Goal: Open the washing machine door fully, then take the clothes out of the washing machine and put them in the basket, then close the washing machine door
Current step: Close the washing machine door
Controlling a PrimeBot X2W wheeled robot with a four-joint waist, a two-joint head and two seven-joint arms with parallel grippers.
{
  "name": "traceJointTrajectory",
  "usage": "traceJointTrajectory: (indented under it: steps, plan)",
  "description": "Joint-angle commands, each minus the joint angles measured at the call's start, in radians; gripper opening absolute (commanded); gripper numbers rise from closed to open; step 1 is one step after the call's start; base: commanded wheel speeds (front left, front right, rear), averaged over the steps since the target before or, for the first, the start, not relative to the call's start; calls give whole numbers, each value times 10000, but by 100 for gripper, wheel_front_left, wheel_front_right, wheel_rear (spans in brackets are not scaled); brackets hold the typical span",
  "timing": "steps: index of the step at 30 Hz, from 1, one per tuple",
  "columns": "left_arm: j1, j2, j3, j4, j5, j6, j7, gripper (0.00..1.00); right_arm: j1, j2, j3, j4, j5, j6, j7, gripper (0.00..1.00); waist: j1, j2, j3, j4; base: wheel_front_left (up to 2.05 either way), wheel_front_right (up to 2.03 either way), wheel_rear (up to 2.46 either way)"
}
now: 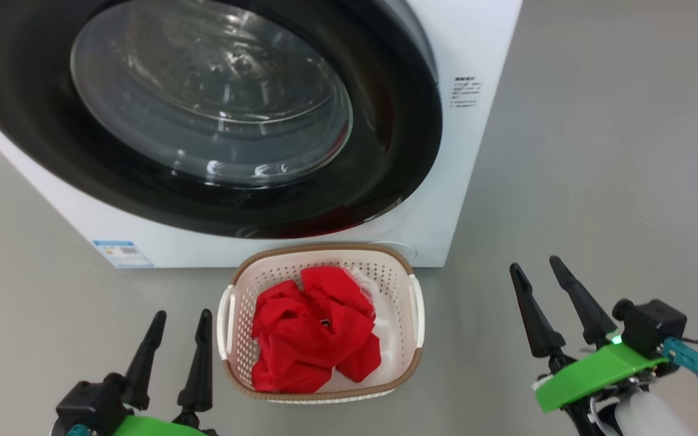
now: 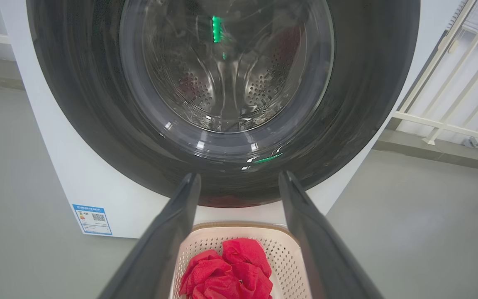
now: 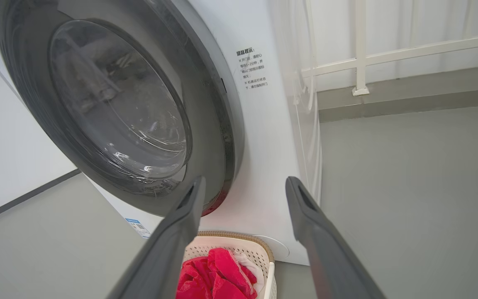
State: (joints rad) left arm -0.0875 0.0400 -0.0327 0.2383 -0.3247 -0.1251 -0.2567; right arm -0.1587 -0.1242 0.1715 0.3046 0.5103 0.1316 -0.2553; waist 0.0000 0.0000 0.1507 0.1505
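Clothes (image 1: 312,330) in basket (image 1: 414,303), btwn L+R jaws.

Looked like a bare test room, not a home: washing machine (image 1: 467,54) stood alone on plain grey floor (image 1: 615,181), white wall (image 3: 15,166), white railing (image 3: 360,41) behind, energy sticker (image 2: 93,219) on its front.

clothes (image 1: 312,333) in basket (image 1: 325,249) | basket on floor (image 1: 597,181), before washing machine (image 1: 470,36)

Black-rimmed washing machine door (image 2: 98,104), perforated drum (image 2: 197,89) behind its glass, left jaws spread wide, red clothes (image 2: 230,274) in the cream basket (image 2: 288,253) between them, blue label (image 2: 93,219) on the washing machine (image 2: 69,166)
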Motion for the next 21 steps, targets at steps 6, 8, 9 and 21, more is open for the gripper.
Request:
traceJointTrajectory:
  steps: [6,8,9,21]
  plan:
    - [189,102,530,-443,121,-54,-51,100,668,-22,-296,-421,-131,-9,-65,100,0,0,-379,-397,0,0,0]
    - [253,102,511,-505,66,-54,-51,100,858,-29,-434,-461,-150,-9,-65,100,0,0,-448,-475,0,0,0]
    - [302,102,537,-526,117,-54,-51,100,952,-29,-499,-486,-153,-9,-65,100,0,0,-483,-515,0,0,0]
    - [668,102,864,-709,353,-55,-51,100,1815,40,-1166,-722,-211,-9,-65,100,0,0,-771,-897,0,0,0]
